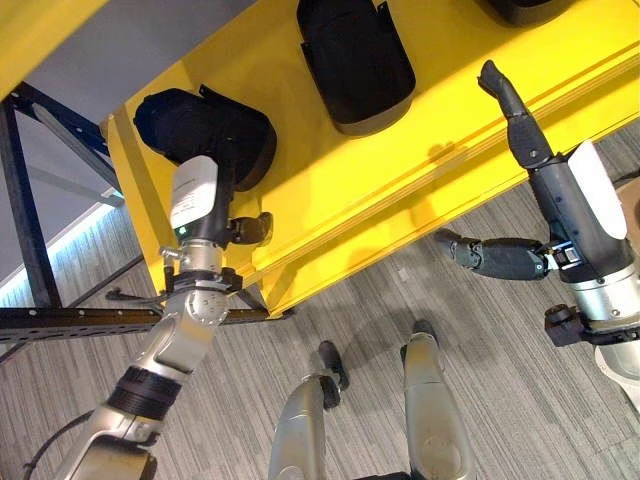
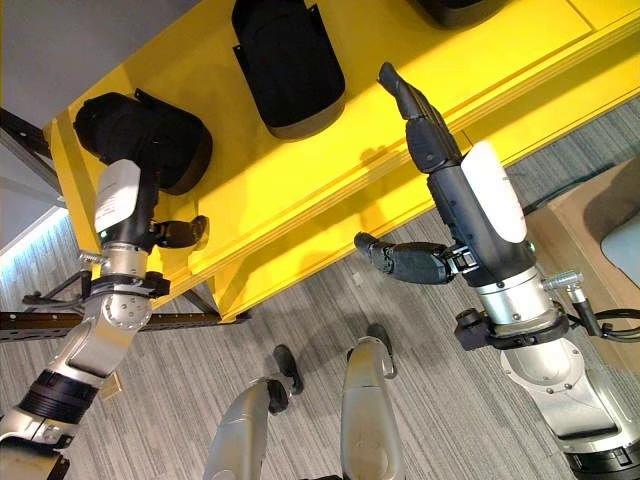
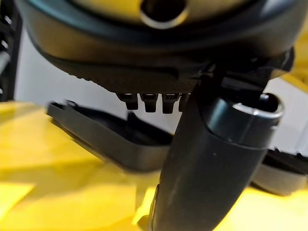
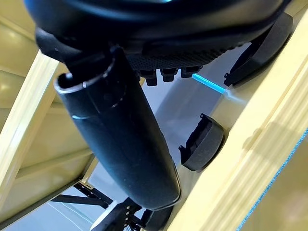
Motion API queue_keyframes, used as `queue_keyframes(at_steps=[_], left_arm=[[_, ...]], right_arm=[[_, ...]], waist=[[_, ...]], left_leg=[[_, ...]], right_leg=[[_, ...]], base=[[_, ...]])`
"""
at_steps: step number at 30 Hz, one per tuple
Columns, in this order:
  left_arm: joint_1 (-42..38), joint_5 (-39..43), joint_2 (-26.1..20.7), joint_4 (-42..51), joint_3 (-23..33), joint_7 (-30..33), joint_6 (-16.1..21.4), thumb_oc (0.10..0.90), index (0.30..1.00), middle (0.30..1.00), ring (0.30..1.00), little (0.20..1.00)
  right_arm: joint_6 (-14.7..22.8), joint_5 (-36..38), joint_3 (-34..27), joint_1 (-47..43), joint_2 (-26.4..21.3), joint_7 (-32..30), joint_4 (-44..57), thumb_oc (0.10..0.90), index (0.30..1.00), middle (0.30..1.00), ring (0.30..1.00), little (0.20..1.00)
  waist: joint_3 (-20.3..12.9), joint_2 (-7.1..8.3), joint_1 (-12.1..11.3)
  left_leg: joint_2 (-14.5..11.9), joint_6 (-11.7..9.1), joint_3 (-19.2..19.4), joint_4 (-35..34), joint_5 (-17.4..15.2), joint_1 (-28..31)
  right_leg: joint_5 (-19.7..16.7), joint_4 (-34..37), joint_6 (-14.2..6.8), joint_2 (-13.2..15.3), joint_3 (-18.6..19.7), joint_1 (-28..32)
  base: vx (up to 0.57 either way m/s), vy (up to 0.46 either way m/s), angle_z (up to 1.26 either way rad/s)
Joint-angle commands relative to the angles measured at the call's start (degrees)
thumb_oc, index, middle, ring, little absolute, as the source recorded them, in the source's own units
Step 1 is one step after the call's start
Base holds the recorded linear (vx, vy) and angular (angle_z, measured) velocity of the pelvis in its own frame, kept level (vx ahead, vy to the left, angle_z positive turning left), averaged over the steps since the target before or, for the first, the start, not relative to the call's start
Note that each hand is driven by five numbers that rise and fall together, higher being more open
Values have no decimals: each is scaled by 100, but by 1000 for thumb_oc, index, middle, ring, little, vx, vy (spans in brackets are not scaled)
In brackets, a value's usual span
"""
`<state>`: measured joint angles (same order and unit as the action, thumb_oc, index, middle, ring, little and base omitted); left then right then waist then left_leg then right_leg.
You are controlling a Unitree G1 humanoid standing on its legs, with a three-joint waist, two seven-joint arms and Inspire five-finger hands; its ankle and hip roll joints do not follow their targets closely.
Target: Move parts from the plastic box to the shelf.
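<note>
A yellow shelf holds three black moulded parts. My left hand reaches onto the leftmost part; its fingers lie straight over it and its thumb sticks out to the side. In the left wrist view this part rests flat on the shelf, past the hand. A second part lies further along, and a third is cut off at the view's edge. My right hand hovers over the shelf's front edge, open and empty, fingers straight and thumb spread.
A dark blue metal frame stands left of the shelf. Grey carpet lies below the shelf's front edge. A brown box with a pale grey thing in it sits at the far right.
</note>
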<state>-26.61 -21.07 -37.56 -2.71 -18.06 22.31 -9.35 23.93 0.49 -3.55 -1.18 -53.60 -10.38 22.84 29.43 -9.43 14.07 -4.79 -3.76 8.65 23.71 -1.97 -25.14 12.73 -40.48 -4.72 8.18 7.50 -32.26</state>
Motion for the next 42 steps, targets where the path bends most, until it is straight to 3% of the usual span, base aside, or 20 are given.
queue_keyframes(at_steps=[1, 12, 19, 27, 42], left_arm=[[-383, -81, -539, 206, -10, -183, -61, 900, 1000, 1000, 1000, 1000], [-194, -79, -766, 359, -320, -784, -27, 900, 1000, 1000, 1000, 1000], [169, 174, -779, 532, -309, -1101, -195, 900, 1000, 1000, 1000, 1000], [583, -74, -714, 338, -299, -953, -167, 900, 1000, 1000, 1000, 1000], [1043, 217, -753, -303, -179, -1306, -661, 900, 1000, 1000, 1000, 1000]], right_arm=[[478, 212, -331, -671, 205, -75, 687, 900, 1000, 1000, 1000, 1000], [568, 318, -609, -680, 5, 94, 617, 900, 1000, 1000, 1000, 1000], [662, 340, -780, -487, -33, 108, 594, 900, 1000, 1000, 1000, 1000], [594, 347, -845, -522, -63, 75, 594, 900, 1000, 1000, 1000, 1000], [511, 435, -1110, -431, -217, 257, 597, 900, 1000, 1000, 1000, 1000]], waist=[[-204, 325, 208], [-155, 188, 247], [-166, 131, 217], [-166, 105, 149], [-204, -29, 180]], left_leg=[[408, 609, 454, -214, -585, 247], [449, 591, 458, -296, -573, 345], [467, 607, 438, -266, -604, 382], [473, 601, 390, -242, -609, 393], [496, 566, 389, -269, -630, 536]], right_leg=[[615, -27, 655, -303, -514, 376], [611, 36, 652, -241, -503, 425], [650, 19, 664, -177, -547, 490], [683, -23, 689, -139, -605, 514], [744, -76, 705, -81, -608, 566]], base=[[39, 39, -3], [12, 32, 0], [1, 4, 1], [0, 0, 0], [4, -1, 0]])
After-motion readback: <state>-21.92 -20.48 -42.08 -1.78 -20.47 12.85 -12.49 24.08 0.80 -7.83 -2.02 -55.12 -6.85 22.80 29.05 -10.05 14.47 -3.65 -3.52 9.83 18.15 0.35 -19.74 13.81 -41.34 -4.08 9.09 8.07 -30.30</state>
